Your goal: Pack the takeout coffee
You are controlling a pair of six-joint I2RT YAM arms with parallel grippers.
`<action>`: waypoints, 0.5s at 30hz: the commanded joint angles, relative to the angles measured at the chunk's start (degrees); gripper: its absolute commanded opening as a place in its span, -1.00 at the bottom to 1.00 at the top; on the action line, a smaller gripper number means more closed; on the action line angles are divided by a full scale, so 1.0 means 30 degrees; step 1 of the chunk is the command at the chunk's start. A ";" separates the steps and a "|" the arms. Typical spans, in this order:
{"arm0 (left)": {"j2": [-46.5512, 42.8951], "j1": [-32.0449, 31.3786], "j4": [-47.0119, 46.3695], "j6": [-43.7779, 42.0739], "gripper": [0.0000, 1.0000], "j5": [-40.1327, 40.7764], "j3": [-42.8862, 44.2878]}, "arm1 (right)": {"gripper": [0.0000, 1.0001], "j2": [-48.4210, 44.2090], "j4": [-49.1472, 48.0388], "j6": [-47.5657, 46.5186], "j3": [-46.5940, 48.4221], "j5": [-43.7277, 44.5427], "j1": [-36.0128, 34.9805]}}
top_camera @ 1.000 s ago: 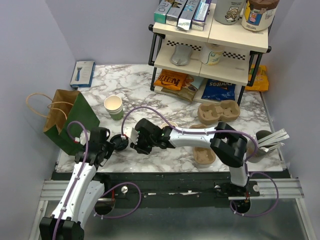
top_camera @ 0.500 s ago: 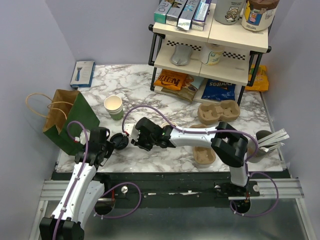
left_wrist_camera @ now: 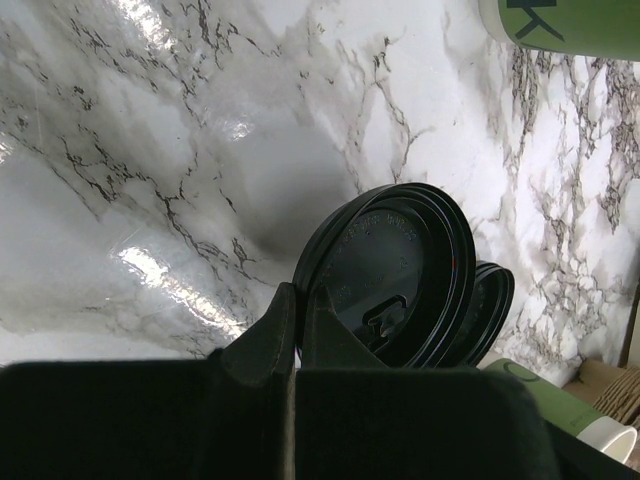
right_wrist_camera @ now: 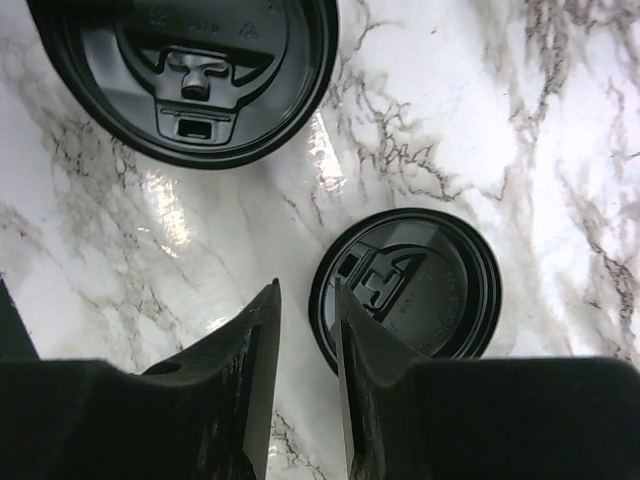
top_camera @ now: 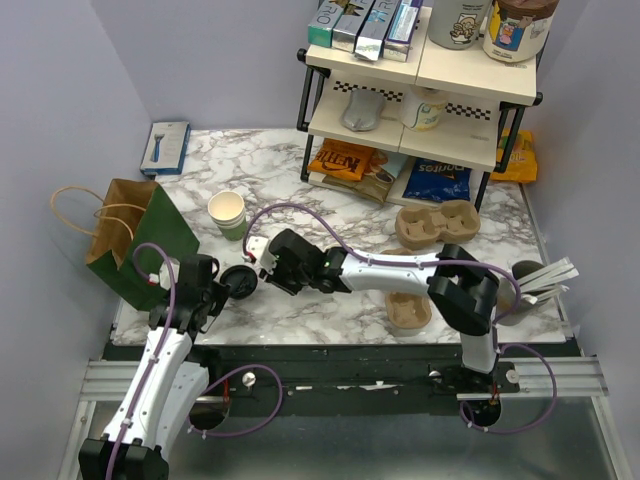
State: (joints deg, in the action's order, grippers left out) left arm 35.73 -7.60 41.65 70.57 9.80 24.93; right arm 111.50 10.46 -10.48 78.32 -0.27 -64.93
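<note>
Pulling back, part-spread and empty, the right hand (right_wrist_camera: pixel 303 320) leaves the round black plastic lid (left_wrist_camera: pixel 390 270) clamped in the left hand (left_wrist_camera: pixel 297 325); right of the green paper bag (top_camera: pixel 150 245), the small dark-green paper cup (top_camera: pixel 228 213) stands uncapped on the marble desk (top_camera: pixel 270 180).

You are working at a mock café counter built inside a robot test booth: plain lilac walls (top_camera: pixel 200 60) are enclosing a marble-pattern table (top_camera: pixel 300 170), a shelf rack (top_camera: pixel 420 75) at its far right corner is holding snack bags (top_camera: pixel 437 180), pulp cup carriers (top_camera: pixel 437 225) are lying near its right edge, and an aluminium rail (top_camera: pixel 350 385) is running along its near edge.
</note>
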 commanded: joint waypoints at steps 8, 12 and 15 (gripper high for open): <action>-0.0278 0.0012 -0.0289 -0.0230 -1.00 -0.0455 -0.0311 | -0.27 0.0917 0.0732 0.0241 0.0699 0.1587 -0.0096; -0.0219 0.0012 -0.0376 -0.0377 -1.00 -0.0484 -0.0340 | -0.25 0.1298 0.0850 0.0329 0.0786 0.1525 -0.0096; -0.0190 0.0012 -0.0669 -0.0348 -1.00 -0.0689 -0.0457 | -0.27 0.1766 0.1171 0.0271 0.1196 0.1848 -0.0096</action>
State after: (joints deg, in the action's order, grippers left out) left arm 35.35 -7.60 41.23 70.08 9.15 24.58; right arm 114.13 11.75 -10.00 79.66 3.44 -64.93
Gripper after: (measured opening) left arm 0.021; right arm 0.372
